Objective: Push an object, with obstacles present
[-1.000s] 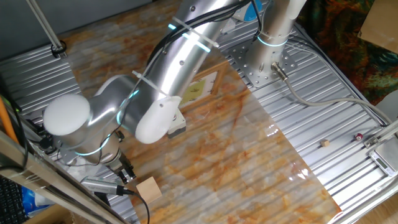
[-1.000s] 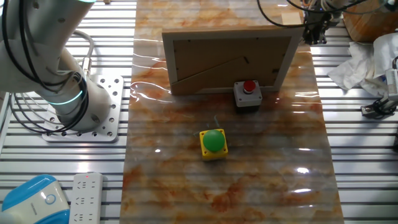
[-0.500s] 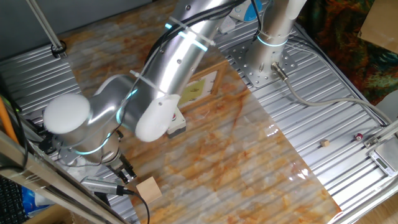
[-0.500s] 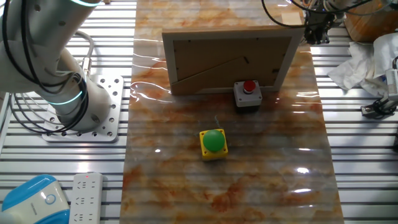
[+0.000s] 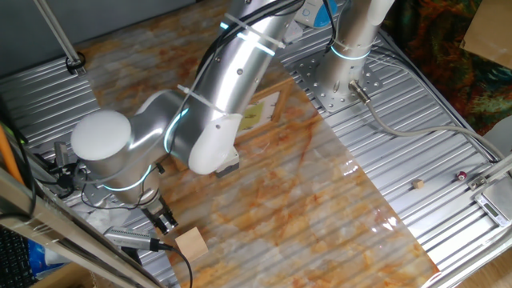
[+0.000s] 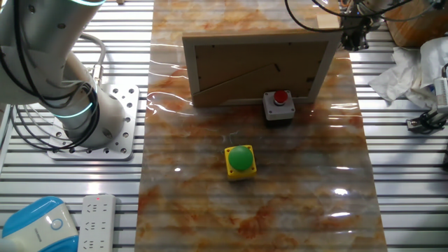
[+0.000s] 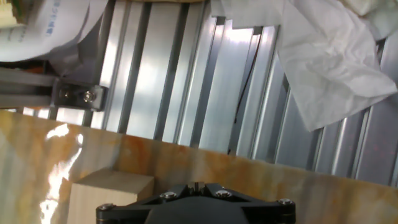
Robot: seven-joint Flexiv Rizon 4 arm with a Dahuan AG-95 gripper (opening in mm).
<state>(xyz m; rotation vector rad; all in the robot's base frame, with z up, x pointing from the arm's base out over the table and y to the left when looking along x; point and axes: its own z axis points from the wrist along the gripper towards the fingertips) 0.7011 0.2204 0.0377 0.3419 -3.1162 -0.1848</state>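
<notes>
The object, a plain light-tan wooden cube (image 5: 190, 242), sits at the edge of the marbled mat, just below and to the right of my gripper (image 5: 163, 218). In the hand view the cube (image 7: 109, 196) lies low on the left, close beside my gripper (image 7: 196, 185), whose fingers are shut together with nothing between them. Whether they touch the cube is unclear. The obstacles stand further along the mat: the wood-framed panel (image 6: 259, 66) with its yellow-green face (image 5: 254, 114), the grey box with a red button (image 6: 278, 105) and the yellow box with a green button (image 6: 241, 159).
Ribbed metal table surface (image 5: 416, 144) flanks the mat on both sides. Crumpled white paper (image 7: 329, 56) lies beyond the mat edge by the gripper. The arm's base (image 6: 98, 119) stands on the other side of the mat. A power strip (image 6: 98, 217) lies near the base.
The arm's elbow and wrist housing have shifted slightly up and to the right. The gripper stays beside the cube, and the cube and obstacles have not moved.
</notes>
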